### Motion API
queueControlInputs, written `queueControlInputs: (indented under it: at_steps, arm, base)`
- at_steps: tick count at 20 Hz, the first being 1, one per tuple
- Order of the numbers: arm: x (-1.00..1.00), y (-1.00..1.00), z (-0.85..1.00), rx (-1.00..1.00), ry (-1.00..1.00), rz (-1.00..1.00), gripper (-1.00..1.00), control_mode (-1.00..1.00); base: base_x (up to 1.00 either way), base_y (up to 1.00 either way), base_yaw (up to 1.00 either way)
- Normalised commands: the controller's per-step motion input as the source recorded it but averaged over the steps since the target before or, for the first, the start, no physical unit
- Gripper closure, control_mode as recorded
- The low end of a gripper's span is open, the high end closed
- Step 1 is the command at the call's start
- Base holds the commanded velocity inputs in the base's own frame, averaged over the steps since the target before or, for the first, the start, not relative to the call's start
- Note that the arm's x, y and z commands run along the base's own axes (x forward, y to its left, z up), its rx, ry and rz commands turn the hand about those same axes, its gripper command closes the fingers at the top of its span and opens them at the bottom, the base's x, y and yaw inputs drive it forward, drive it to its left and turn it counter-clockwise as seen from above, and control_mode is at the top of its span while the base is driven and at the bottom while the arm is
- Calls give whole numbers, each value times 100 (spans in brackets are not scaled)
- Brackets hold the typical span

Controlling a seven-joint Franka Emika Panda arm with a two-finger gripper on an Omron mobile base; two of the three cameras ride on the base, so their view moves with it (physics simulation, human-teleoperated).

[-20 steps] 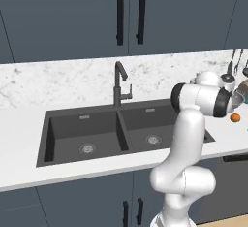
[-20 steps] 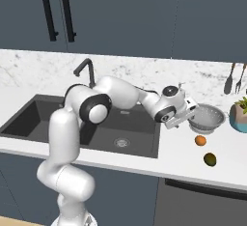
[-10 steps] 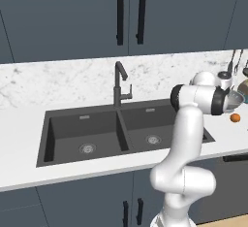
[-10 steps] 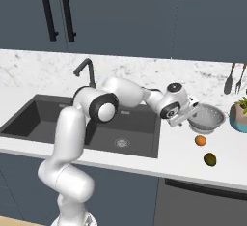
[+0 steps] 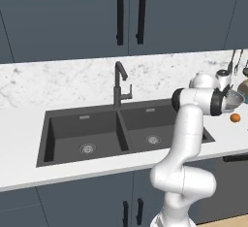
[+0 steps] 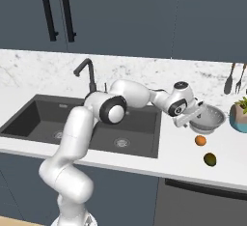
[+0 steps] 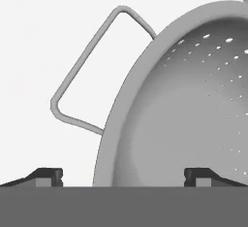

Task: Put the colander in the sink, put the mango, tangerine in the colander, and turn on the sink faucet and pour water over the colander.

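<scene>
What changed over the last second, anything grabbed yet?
The gripper moved right along the counter, from short of the colander to its near rim. In the hand view its open jaws straddle that rim beside a side handle. Nothing has been gripped or released. The colander, tangerine, mango and sink faucet stayed put; both basins of the sink hold nothing.

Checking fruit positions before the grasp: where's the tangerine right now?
The tangerine sits on the white counter right of the sink, just in front of the colander, with the mango nearer the front edge.
</scene>
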Motion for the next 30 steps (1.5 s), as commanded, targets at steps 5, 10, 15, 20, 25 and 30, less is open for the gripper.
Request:
queueControlInputs:
  at_steps: [5, 10, 15, 20, 25, 30]
  arm:
    - [2, -9, -32, 0, 14, 5, 100, -100]
    - [-25, 1, -22, 0, 6, 8, 100, -100]
    - [-79, 32, -4, 3, 0, 9, 100, -100]
    - [-100, 63, -1, 2, -7, 6, 100, -100]
    - [-100, 71, 0, 0, -13, 2, 100, -100]
    - [-83, 92, 21, 0, -7, 0, 100, -100]
  base:
    - [0, 0, 0]
    - [0, 0, 0]
    - [0, 0, 0]
    - [0, 0, 0]
    - [0, 0, 0]
    - [0, 0, 0]
